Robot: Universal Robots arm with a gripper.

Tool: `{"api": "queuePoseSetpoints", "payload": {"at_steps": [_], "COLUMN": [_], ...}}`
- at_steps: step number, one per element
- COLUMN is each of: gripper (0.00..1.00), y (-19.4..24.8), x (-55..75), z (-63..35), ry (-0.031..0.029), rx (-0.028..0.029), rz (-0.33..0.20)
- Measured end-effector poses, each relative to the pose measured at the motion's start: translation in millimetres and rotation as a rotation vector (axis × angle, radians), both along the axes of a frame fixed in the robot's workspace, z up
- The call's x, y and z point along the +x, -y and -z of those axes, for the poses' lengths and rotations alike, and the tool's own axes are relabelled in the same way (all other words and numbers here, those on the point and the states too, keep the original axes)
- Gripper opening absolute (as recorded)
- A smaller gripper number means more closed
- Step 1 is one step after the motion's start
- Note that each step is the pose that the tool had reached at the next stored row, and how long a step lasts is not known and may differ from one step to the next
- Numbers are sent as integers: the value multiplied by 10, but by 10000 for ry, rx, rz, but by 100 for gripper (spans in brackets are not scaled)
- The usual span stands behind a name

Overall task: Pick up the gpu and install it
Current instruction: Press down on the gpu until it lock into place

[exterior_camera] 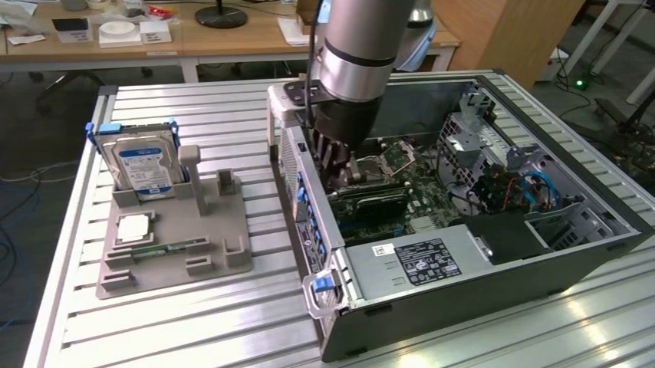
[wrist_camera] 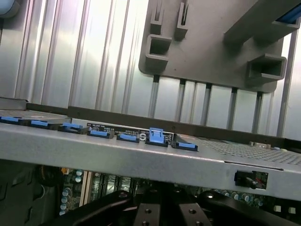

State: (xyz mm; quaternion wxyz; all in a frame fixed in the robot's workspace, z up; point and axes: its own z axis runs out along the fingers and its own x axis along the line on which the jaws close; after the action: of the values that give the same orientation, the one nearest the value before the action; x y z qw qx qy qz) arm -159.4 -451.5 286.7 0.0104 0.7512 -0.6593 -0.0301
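My gripper is lowered into the open computer case, close to the case wall on the exterior view's left and just above the green motherboard. The arm and that wall hide what is under it, so I cannot pick out the gpu. In the wrist view the gripper's black body sits below the grey case wall, with its row of blue latches. Bits of the motherboard show under the wall. The one tall post on the grey holder stands empty.
The holder lies on the slatted metal table at the exterior view's left. It carries a silver hard drive with a blue label, a square chip and a narrow green memory stick. Drive cages and cables crowd the case's far side.
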Motion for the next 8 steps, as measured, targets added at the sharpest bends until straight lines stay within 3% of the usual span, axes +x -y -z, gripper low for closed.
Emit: {"api": "queuePoseSetpoints", "payload": {"at_steps": [5, 8], "gripper": [11, 11], "y": [1, 0], "x": [-33, 37], "z": [10, 28], "ry": [-31, -54], "rx": [-16, -7], "rz": [-31, -37]}}
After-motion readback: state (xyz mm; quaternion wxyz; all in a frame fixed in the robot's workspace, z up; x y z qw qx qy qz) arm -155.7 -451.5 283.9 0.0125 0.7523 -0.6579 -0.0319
